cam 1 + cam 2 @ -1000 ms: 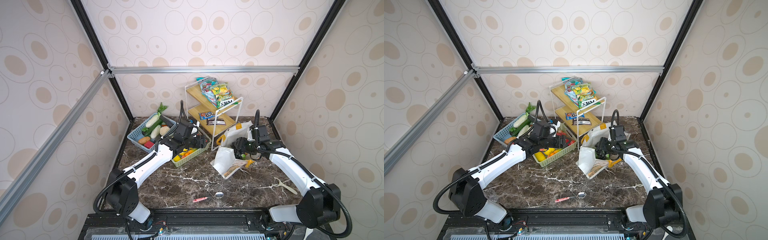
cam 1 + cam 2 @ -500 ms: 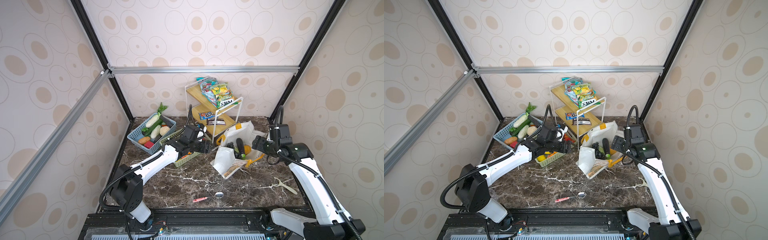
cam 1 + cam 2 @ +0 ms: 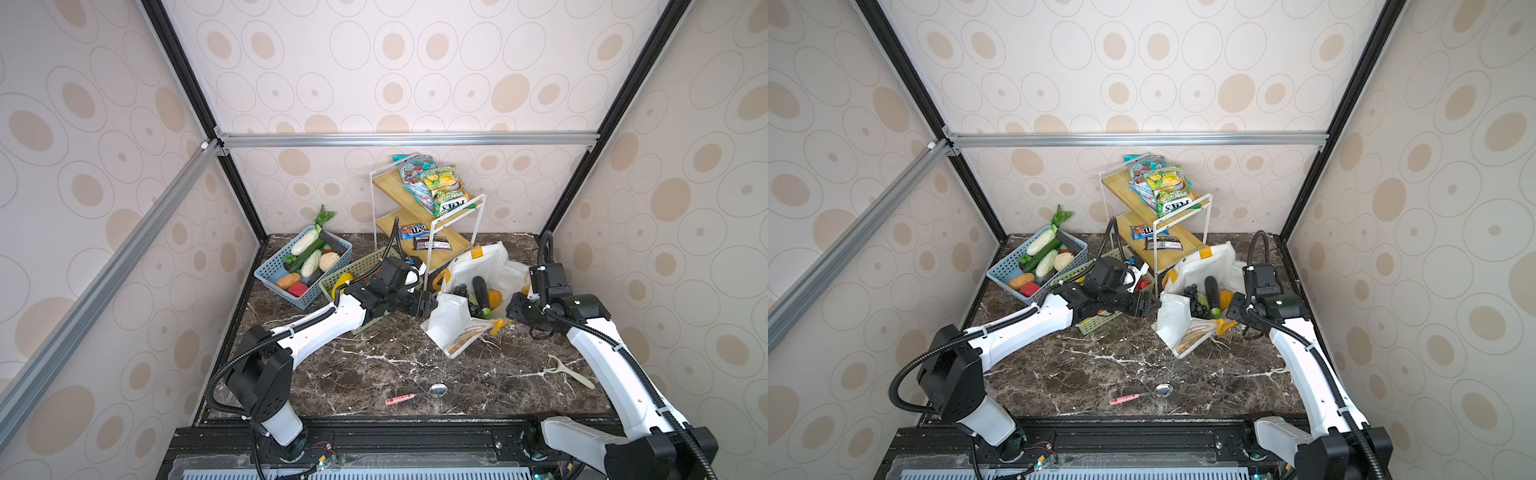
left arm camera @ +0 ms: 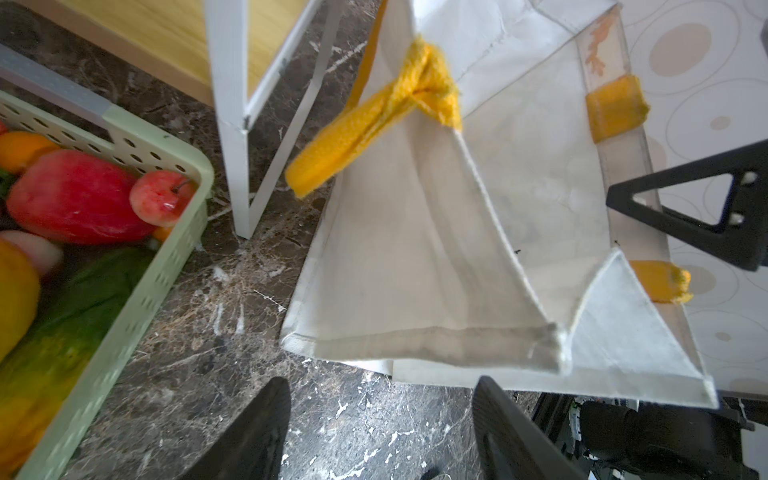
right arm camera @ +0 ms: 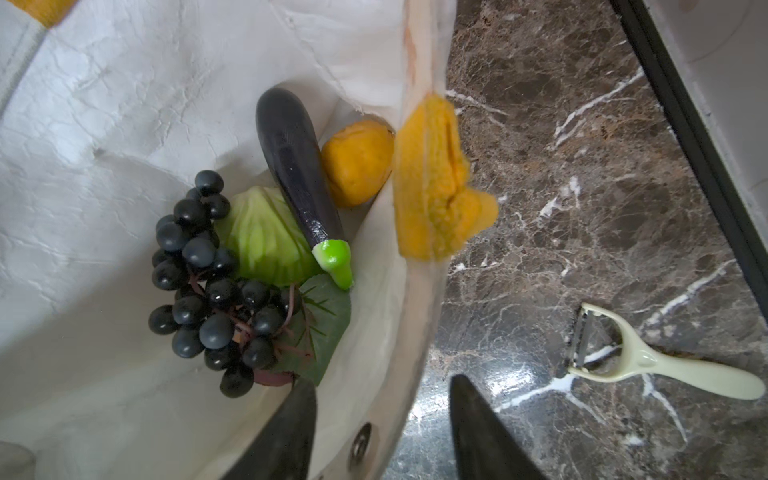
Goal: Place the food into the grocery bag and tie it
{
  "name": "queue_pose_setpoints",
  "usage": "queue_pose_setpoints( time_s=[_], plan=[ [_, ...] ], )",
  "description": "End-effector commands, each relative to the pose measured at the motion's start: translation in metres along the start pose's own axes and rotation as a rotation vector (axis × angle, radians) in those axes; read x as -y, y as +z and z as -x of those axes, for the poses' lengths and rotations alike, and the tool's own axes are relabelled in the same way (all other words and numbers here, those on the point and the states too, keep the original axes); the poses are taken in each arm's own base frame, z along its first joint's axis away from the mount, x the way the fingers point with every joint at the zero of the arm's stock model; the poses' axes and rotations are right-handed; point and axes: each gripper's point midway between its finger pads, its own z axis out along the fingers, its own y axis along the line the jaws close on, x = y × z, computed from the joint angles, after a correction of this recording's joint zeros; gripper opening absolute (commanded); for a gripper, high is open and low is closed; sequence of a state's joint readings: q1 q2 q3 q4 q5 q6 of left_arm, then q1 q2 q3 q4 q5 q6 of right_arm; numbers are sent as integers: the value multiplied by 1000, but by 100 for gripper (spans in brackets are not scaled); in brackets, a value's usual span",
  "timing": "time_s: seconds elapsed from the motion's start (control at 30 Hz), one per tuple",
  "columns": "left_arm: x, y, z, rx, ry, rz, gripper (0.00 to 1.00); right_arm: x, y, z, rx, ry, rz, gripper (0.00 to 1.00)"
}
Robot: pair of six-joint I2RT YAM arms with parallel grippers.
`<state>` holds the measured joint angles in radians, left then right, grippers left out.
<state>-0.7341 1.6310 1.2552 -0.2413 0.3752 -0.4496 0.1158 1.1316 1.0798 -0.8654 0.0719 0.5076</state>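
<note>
left gripper (image 4: 380, 390) fingers apart, empty. right gripper (image 5: 382, 384) fingers apart, astride crinkled white fabric grocery bag (image 5: 104, 145) wall; glossy eggplant (image 5: 291, 166) inside.

Cream oval-patterned walls (image 3: 415, 62) enclose a dark marble tabletop (image 3: 374, 365) bearing a wooden shelf (image 3: 388, 185).

Marble table (image 3: 374, 365) is carrying a blue basket (image 3: 274, 286), green basket (image 4: 166, 137), rack (image 3: 457, 245), grocery bag (image 3: 449, 318), spoon (image 3: 415, 397) and peeler (image 3: 567, 371).
</note>
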Motion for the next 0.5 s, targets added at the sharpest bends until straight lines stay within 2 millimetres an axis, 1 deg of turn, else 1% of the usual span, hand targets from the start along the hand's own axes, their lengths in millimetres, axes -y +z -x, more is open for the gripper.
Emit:
queue_pose_setpoints(
  time_s=[0.0, 0.07, 0.17, 0.3, 0.37, 0.47],
  plan=[
    [22, 5, -4, 0, 58, -68, 69, 1, -4, 1, 10, -23, 9, 42],
    [33, 8, -8, -4, 67, -98, 69, 6, -8, 3, 15, -41, -17, 35],
    [50, 12, -14, -6, 83, -130, 70, 11, -12, 2, 4, -59, -26, 29],
    [69, 18, -21, -14, 86, -179, 70, 13, -13, 8, 6, -74, -29, 28],
    [75, 22, -23, -20, 89, -192, 70, 12, -13, 14, 12, -78, -27, 27],
    [80, 23, -22, -22, 91, -187, 69, 14, -10, 23, 11, -86, -48, 21]
  ],
)
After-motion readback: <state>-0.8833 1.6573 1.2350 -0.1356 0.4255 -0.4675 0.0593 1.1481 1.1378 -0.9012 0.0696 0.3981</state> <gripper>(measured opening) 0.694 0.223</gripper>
